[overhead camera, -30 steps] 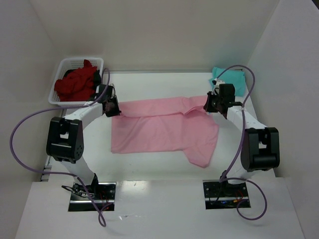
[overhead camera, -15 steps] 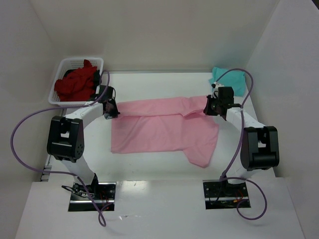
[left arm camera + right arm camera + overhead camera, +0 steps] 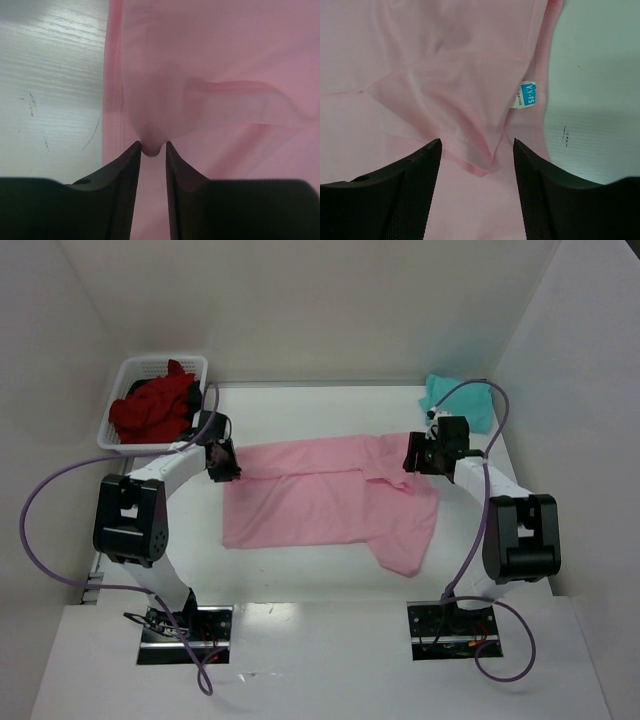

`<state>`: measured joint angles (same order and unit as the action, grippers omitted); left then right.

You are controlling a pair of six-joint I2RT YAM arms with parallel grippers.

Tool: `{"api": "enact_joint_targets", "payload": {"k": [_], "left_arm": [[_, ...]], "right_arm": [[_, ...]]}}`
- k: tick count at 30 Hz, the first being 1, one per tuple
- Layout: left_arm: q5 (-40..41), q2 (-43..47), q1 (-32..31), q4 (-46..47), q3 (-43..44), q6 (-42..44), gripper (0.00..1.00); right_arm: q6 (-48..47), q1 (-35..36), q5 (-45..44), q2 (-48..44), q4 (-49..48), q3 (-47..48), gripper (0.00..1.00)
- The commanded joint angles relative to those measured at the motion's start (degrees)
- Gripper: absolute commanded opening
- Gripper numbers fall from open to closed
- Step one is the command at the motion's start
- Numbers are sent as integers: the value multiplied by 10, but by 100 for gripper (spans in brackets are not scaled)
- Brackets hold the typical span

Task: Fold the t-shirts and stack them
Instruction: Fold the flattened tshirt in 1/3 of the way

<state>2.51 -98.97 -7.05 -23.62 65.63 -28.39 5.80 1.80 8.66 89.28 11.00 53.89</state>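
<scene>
A light pink t-shirt (image 3: pixel 320 502) lies spread across the middle of the table, its top part folded down over the body. My left gripper (image 3: pixel 228 468) is at the shirt's upper left corner. In the left wrist view (image 3: pixel 152 145) its jaws stand slightly apart, and a small nub of pink cloth (image 3: pixel 225 60) sits loose between the tips. My right gripper (image 3: pixel 415 458) is at the upper right, near the collar. In the right wrist view (image 3: pixel 477 142) it is wide open above the pink cloth (image 3: pixel 420 50), and a folded edge lies free between the fingers. A teal t-shirt (image 3: pixel 462 400) lies folded at the back right. Dark red t-shirts (image 3: pixel 150 410) fill the basket.
A white lattice basket (image 3: pixel 112 432) stands at the back left corner, close behind my left arm. A blue and white label (image 3: pixel 525 94) shows at the pink shirt's collar. White walls close in the table on the left, back and right.
Both grippers have opened and let go of the pink shirt's top edge, which now lies on the shirt. The right gripper has shifted slightly toward the front.
</scene>
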Motion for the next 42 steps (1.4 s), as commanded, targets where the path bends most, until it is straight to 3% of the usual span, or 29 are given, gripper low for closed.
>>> {"api": "enact_joint_targets", "payload": {"k": [1, 3, 7, 10, 13, 20, 29, 42], "left_arm": [[29, 50, 3, -21, 37, 2, 45], [44, 64, 3, -21, 40, -6, 53], [54, 71, 3, 10, 40, -18, 65], [54, 50, 9, 27, 50, -36, 67], [32, 30, 15, 58, 52, -48, 66], [-3, -3, 20, 88, 34, -67, 53], [8, -42, 26, 93, 14, -84, 53], [47, -101, 31, 89, 66, -98, 51]], "right_arm": [[10, -28, 15, -50, -5, 17, 82], [15, -37, 18, -61, -5, 37, 89], [20, -37, 5, -33, -18, 78, 91], [25, -37, 14, 27, -23, 97, 80], [32, -37, 30, 70, -42, 105, 75], [33, -37, 30, 109, -51, 112, 57], [26, -37, 49, 143, -41, 124, 54], [21, -37, 62, 149, -41, 129, 53]]}}
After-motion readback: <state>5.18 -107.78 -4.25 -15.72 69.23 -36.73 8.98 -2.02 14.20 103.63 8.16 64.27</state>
